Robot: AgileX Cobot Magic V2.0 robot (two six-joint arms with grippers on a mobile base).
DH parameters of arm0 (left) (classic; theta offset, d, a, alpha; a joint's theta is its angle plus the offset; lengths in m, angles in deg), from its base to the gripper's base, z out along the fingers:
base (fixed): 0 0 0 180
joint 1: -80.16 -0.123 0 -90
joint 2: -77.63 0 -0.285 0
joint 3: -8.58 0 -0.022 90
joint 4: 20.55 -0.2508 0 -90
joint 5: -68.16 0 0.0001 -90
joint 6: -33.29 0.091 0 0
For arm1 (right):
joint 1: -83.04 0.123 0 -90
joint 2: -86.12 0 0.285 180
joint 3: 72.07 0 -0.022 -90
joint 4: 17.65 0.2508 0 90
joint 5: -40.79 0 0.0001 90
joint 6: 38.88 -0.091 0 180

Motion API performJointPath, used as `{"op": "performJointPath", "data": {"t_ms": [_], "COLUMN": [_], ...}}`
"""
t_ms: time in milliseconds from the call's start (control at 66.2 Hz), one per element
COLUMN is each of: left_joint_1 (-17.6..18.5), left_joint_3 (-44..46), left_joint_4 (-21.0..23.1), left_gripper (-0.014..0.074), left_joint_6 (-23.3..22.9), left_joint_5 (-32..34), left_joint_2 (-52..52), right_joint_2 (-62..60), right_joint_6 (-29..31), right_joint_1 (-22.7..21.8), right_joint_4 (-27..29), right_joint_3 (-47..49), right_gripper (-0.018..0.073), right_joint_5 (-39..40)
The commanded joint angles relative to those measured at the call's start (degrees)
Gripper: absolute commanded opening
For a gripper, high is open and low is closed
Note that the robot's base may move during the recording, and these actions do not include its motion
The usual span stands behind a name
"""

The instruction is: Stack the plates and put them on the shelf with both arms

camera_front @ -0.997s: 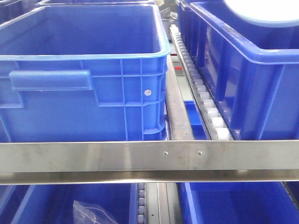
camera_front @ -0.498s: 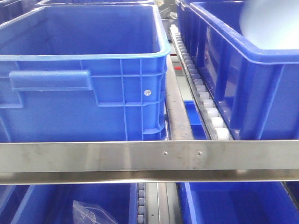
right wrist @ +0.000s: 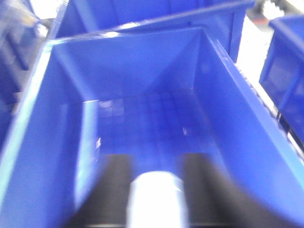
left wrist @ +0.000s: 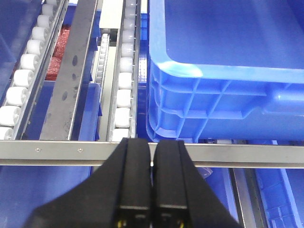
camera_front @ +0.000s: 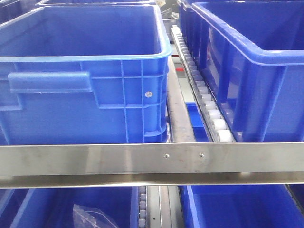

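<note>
Our right gripper (right wrist: 154, 190) held a pale plate (right wrist: 154, 197) edge-on over a blue bin (right wrist: 142, 118); our left gripper (left wrist: 152, 190) stayed empty, pinched closed. Next, we judged: stacking.

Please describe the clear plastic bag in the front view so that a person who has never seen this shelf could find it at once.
Start at the wide steel bar that crosses the front view from side to side. Look below it, on the left, into the blue bin on the lower level. The crumpled clear plastic bag lies there at the bottom edge of the picture, the only see-through thing among solid blue bins.
</note>
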Motion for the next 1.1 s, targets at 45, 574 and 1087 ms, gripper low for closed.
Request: {"op": "performJointPath", "data": {"t_ms": [45,574,1087], "left_joint_1": [0.4,0.4,0.4], "left_joint_3": [1.7,1.7,1.7], "left_joint_4": [0.2,0.2,0.2], "left_gripper": [0.0087,0.0087,0.0087], "left_joint_6": [-0.6,-0.6,-0.6], "left_joint_5": [4.5,4.5,4.5], "left_joint_2": [-0.2,-0.2,-0.2], "right_joint_2": [-9.8,-29.5,-29.5], "right_joint_6": [0.2,0.2,0.2], "right_joint_1": [0.1,0.1,0.1], "right_joint_4": [-0.2,0.1,0.1], "right_joint_3": [-5.9,-18.9,-18.9], "right_gripper": [0.0036,0.0057,0.0057], "right_joint_5": [4.2,4.3,6.0]}}
